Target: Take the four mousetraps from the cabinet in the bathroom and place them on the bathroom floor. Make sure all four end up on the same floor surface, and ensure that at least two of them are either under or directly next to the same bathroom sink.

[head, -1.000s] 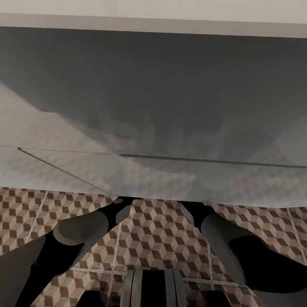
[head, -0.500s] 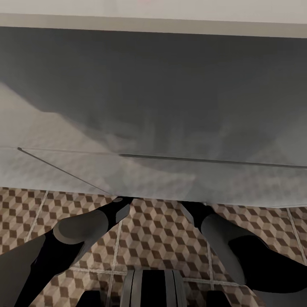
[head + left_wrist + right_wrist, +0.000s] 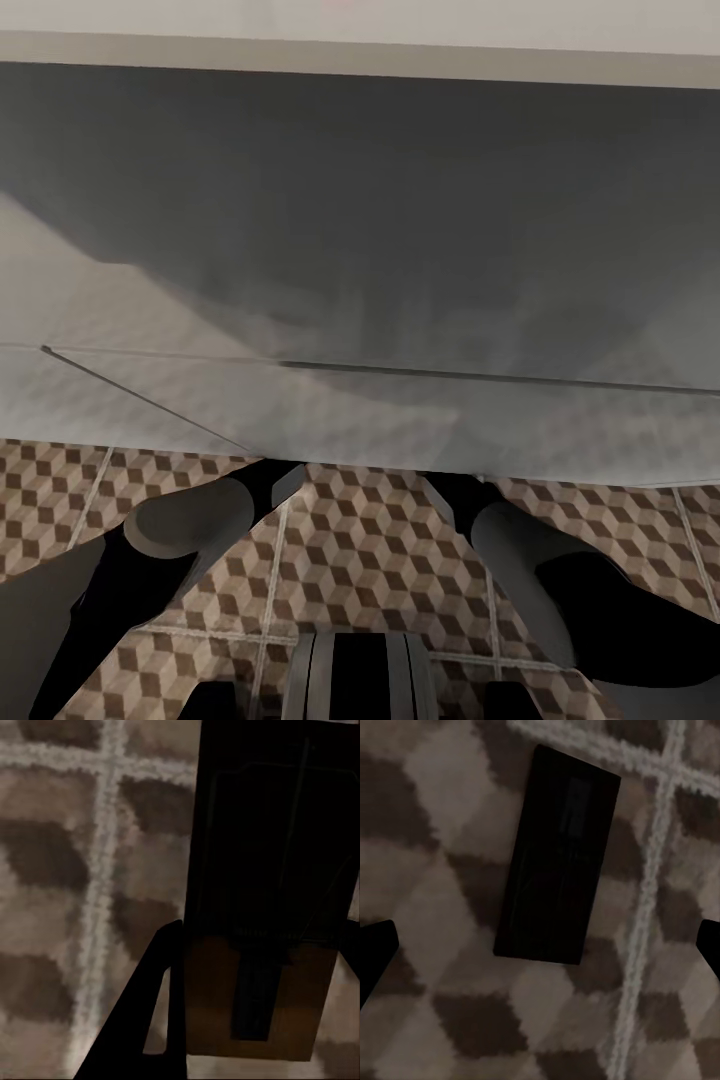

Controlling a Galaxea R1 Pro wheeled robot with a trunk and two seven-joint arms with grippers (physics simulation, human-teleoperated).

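Left wrist view puts one mousetrap [image 3: 259, 997] right up against the left gripper [image 3: 251, 1009], whose dark finger [image 3: 154, 1020] lies along its edge; whether the fingers actually pinch it I cannot tell. Beneath it is the cube-patterned bathroom floor [image 3: 67, 907]. On the right wrist view, another mousetrap [image 3: 556, 855] lies flat on the tiles beside a grout line, the right gripper [image 3: 540, 941] spread wide and clear of it. From the head, both arms reach under the white sink [image 3: 360, 250].
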